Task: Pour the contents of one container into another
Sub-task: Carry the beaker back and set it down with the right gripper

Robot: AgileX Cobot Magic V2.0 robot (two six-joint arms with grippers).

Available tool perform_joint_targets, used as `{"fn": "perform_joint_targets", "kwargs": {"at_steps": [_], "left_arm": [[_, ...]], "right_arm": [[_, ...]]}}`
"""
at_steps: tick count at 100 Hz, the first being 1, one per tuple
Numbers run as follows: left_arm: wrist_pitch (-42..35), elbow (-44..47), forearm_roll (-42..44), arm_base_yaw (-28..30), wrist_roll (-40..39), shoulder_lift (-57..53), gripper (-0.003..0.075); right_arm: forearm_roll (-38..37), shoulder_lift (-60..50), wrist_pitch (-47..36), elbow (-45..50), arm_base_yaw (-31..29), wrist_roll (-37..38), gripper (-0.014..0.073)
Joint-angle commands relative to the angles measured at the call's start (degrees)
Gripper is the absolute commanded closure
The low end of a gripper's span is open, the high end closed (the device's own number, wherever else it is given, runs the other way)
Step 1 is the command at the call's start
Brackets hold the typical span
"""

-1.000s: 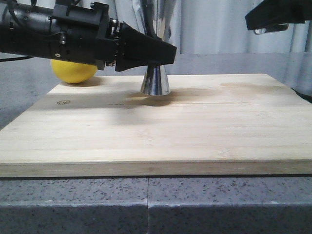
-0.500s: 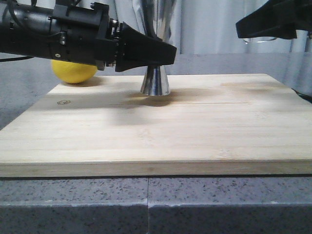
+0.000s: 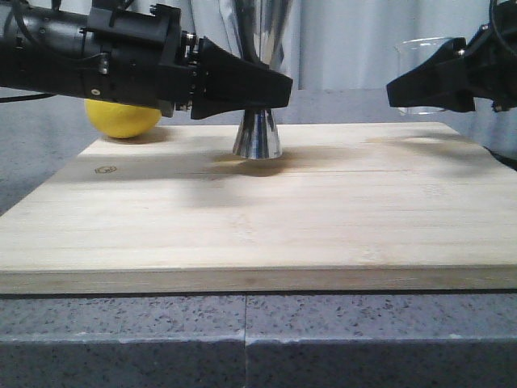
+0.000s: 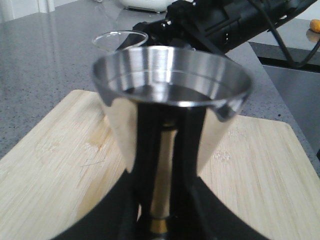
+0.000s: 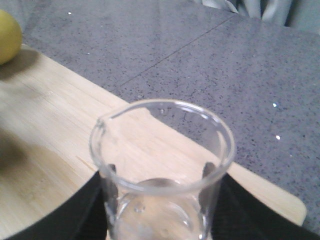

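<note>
Right wrist view: beaker [image 5: 162, 170] pouring lip, lemon [image 5: 9, 36].

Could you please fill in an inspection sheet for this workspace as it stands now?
Surface: wooden board on a speckled grey counter.
Job's things: steel jigger upright on the board; glass beaker held upright above the board's right end.
Clutter: lemon by the board's back left corner.
Grippers: left pincer shut on the jigger; right pincer shut on the beaker.
Cables: black cable on the right arm.
Surroundings: pale curtain behind.
</note>
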Motion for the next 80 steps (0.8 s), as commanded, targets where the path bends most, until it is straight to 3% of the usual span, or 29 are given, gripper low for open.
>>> {"fn": "perform_joint_targets", "kwargs": {"at_steps": [1, 56, 80], "left_arm": [[6.71, -1.58, -3.48, -0.51, -0.47, -2.38, 0.0659], [6.71, -1.58, -3.48, -0.51, -0.47, -2.38, 0.0659], [6.71, -1.58, -3.48, -0.51, -0.47, -2.38, 0.0659]], "right_arm": [[2.72, -1.07, -3.7, -1.31, -0.94, -1.28, 0.0323], [2.61, 2.66, -2.83, -1.31, -0.94, -2.0, 0.032], [2.61, 2.55, -3.26, -1.31, -0.94, -2.0, 0.0193]]}}
